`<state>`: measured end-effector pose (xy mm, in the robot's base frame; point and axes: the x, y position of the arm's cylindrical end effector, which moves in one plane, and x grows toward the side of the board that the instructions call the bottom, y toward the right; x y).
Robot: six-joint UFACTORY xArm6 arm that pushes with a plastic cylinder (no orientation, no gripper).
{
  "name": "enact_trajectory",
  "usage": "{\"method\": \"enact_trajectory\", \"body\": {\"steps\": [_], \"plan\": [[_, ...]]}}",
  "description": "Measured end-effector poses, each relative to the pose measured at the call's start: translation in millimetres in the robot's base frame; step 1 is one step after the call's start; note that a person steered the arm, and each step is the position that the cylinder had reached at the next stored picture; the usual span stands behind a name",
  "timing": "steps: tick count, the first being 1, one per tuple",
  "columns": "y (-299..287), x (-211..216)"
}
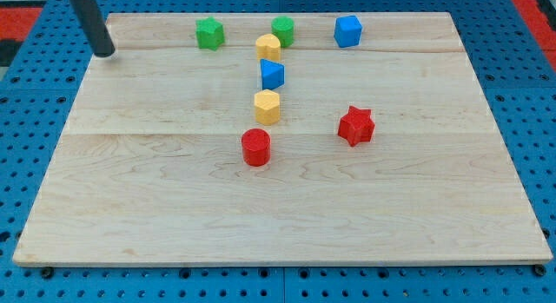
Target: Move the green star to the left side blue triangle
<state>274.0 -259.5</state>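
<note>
One upright rod, my tip [105, 54] well left of green star [209, 33]

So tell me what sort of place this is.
Probably a robotics lab test bench: a wooden board on a blue perforated base, small coloured blocks like the green star, and my tip near the view's top left.

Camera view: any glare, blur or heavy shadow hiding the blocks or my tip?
Camera view: even lighting, no glare on the board; green star and blue triangle sharp, with only faint shadows; my tip slightly soft, at the view's left of the star.
</note>
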Motion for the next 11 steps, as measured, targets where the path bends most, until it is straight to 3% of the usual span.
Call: {"method": "enact_trajectory", "body": {"steps": [2,3,4,5,6,7,8,10,11], "plan": [[29.9,-82.3],[65.8,-81.5],[127.2,-51.9],[140.2,-18.1],[135.4,-26.5],[159.8,-71.3],[170.9,-54.8],[140.1,18.0],[171.3,-0.7]]}}
